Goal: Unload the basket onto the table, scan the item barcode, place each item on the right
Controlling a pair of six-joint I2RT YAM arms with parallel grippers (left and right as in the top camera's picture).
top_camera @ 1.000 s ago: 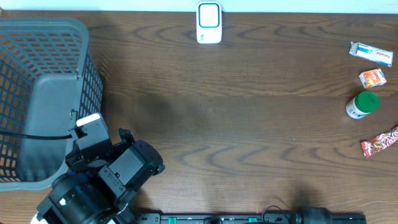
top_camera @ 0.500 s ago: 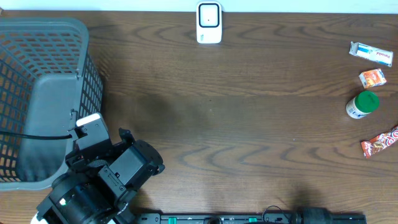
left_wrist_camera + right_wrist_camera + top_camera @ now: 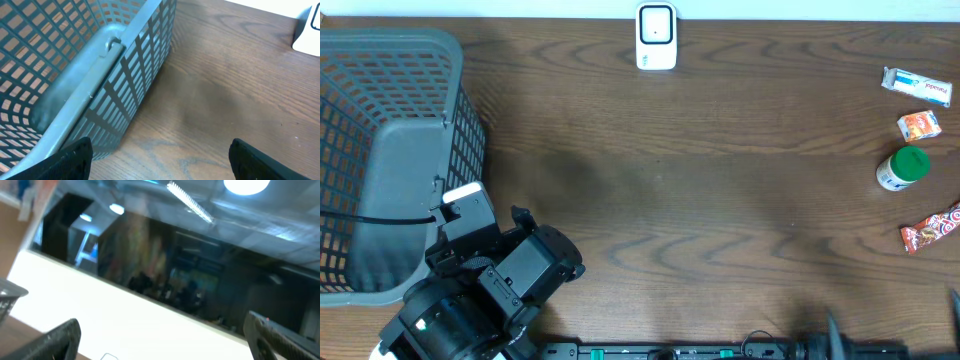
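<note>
- Left wrist view: the left gripper (image 3: 160, 150) hovers over bare wood with its jaws spread wide. One dark finger (image 3: 67, 159) sits at the lower left corner of the picture and the other at the lower right.
- Nothing lies between those jaws, and they touch nothing. Only the brown tabletop (image 3: 225, 100) and the basket's lower corner show in the gap.
- The grey mesh basket (image 3: 100, 60) stands just beside the left finger, its wall and rim filling the upper left of that view.
- Right wrist view: the right gripper (image 3: 160, 332) points upward, off the tabletop, toward a dark window and ceiling lights. Its jaws stand fully apart and empty, with one finger at each lower corner.
- From overhead, the left arm (image 3: 490, 290) is folded at the near left corner, next to the basket. Of the right arm, only blurred dark slivers show at the near right edge.
- The items to be scanned lie in a loose column along the right edge of the tabletop, well apart from both grippers: a white packet (image 3: 917, 86), a small orange packet (image 3: 919, 125), a green-capped bottle (image 3: 903, 168) and a red snack wrapper (image 3: 932, 229).
- The white scanner (image 3: 656, 36) stands at the far edge in the middle, away from all four items.
</note>
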